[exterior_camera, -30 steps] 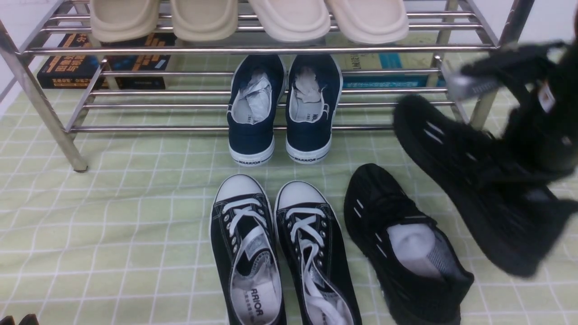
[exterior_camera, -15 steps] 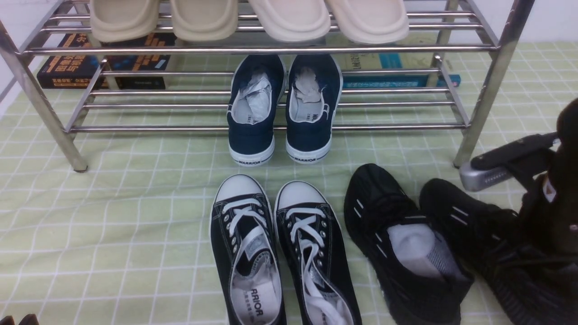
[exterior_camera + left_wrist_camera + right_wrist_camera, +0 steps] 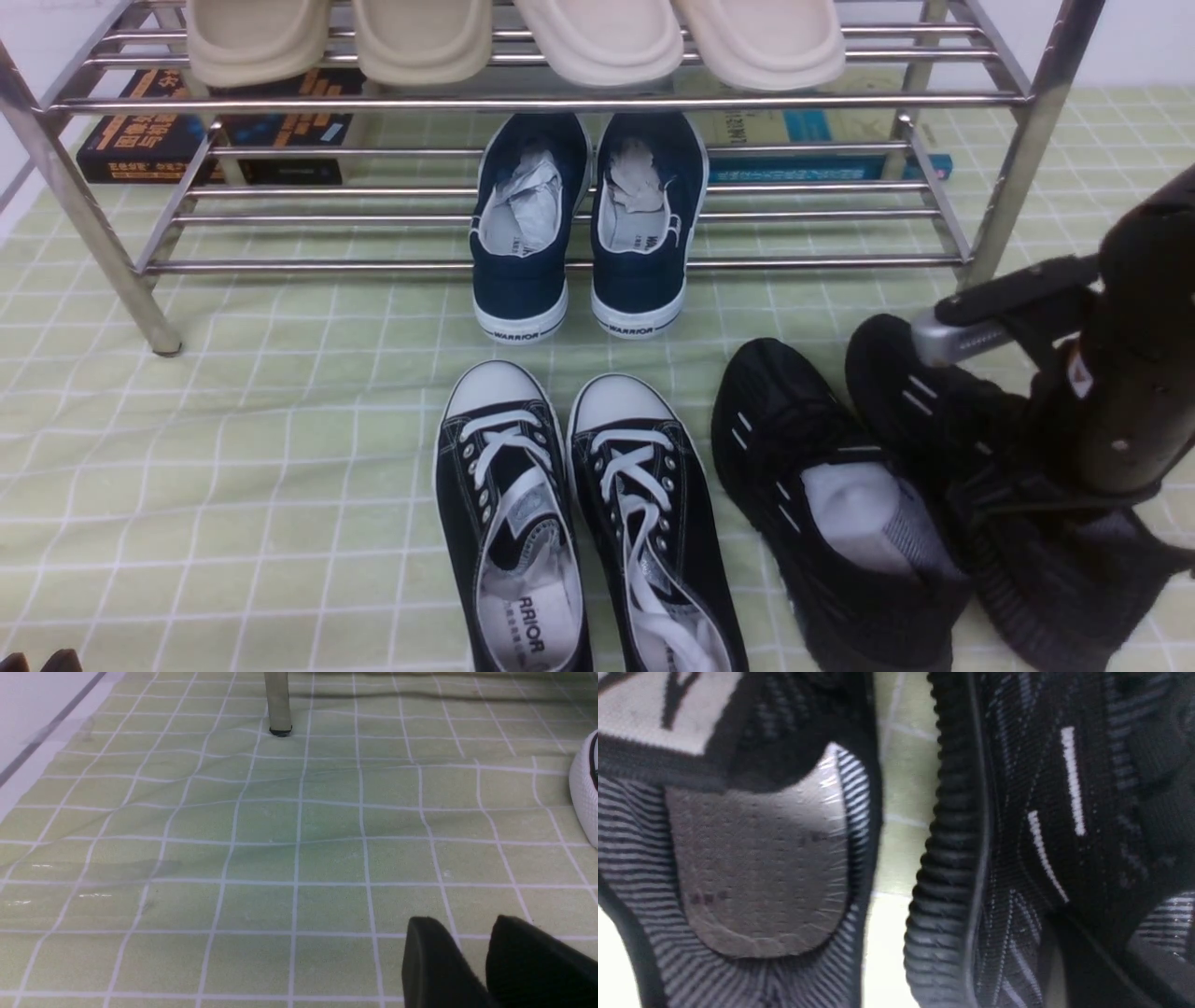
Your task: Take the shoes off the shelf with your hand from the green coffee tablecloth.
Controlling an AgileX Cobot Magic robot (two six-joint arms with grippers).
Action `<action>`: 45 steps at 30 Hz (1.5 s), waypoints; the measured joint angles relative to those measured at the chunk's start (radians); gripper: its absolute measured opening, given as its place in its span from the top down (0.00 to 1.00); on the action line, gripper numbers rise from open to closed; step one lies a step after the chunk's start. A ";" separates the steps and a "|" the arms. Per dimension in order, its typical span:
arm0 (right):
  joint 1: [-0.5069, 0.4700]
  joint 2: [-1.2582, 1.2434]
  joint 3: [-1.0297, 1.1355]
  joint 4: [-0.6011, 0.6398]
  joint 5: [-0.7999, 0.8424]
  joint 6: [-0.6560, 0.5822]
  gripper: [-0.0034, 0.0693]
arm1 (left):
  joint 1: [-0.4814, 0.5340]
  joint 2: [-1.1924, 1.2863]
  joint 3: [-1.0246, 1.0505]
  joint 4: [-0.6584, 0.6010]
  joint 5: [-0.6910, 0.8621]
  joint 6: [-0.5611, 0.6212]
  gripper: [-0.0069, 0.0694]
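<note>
Reaching down into the mouth of the right black shoe (image 3: 990, 448), the right pincer (image 3: 1088, 490) is closed together. It seems clamped on the knitted rim near the tongue, though the shoe hides the tips themselves. I think it holds there because the rim is the only thin edge that such a bulky shoe offers. This shoe lies on the green cloth (image 3: 280, 448), off the shelf (image 3: 560, 103), just beside the left black shoe (image 3: 784, 439). A narrow strip of cloth shows between them. Both have the toe toward the shelf and the heel toward the robot, with their long axes almost parallel and leaning a little to the left. The left pincer (image 3: 469, 938) waits low over bare cloth, its fingers apart, holding nothing.
</note>
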 joint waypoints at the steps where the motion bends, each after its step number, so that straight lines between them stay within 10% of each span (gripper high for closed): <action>1: 0.000 0.014 -0.001 0.016 -0.005 0.000 0.93 | 0.000 0.000 0.000 0.000 0.000 0.000 0.63; 8: 0.010 0.081 -0.004 0.131 -0.053 0.000 0.89 | 0.000 0.000 0.000 0.000 0.000 0.000 0.62; 19: 0.047 0.074 -0.080 0.183 0.052 0.023 0.40 | 0.000 0.000 0.000 0.000 0.000 0.000 0.60; 27: 0.050 -0.046 -0.266 0.198 0.161 -0.077 0.26 | 0.000 0.000 0.000 0.000 0.000 0.000 0.60; 34: 0.050 -0.278 -0.275 0.195 0.184 -0.154 0.37 | 0.000 0.000 0.000 0.001 0.000 0.000 0.60; 45: 0.050 -0.788 -0.094 0.172 0.183 -0.157 0.92 | 0.000 0.000 0.000 0.001 0.000 0.000 0.60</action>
